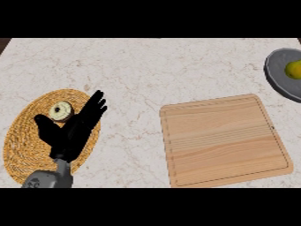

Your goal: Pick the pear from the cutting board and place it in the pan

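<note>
The yellow-green pear [297, 68] lies inside the grey pan [280, 84] at the far right edge of the counter. The wooden cutting board [224, 140] sits at the lower right with nothing on it. My left hand [71, 128] stands open at the lower left, fingers straight and pointing up, over a woven mat. My right hand does not show in the head view.
A round woven straw mat [22, 141] lies at the lower left, with a small pale round piece [62, 111] like a doughnut on it, just left of my left hand's fingers. Marble counter [152, 75] spreads between mat and board.
</note>
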Available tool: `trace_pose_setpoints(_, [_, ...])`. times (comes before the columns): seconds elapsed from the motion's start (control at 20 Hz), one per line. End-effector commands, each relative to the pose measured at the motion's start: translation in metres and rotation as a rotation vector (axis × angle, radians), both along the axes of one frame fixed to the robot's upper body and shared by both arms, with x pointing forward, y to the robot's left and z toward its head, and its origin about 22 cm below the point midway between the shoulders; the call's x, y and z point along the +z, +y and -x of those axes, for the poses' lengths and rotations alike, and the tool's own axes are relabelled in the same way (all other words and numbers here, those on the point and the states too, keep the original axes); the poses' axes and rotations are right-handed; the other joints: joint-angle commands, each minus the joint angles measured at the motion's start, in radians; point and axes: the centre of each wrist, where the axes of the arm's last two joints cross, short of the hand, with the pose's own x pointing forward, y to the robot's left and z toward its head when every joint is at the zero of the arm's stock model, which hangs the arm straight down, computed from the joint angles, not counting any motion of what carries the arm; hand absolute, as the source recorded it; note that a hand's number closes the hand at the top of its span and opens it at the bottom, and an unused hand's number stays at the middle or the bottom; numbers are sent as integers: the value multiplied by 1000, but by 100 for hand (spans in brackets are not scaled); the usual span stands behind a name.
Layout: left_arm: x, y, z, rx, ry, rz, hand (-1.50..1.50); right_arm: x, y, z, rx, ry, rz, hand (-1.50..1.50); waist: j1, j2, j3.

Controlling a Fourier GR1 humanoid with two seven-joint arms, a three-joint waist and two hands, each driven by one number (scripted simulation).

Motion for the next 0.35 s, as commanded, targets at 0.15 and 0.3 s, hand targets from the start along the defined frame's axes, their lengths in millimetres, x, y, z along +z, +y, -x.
trace_pose_setpoints(0.15, [-13,-5,3,4,14,5,0,-7,-2,10,50,17,2,-150,-4,-3,-2])
trace_pose_setpoints(0.3, [7,-3,2,14,0,12,0,-16,-4,23,79,23,3,-150,-2,-5,-1])
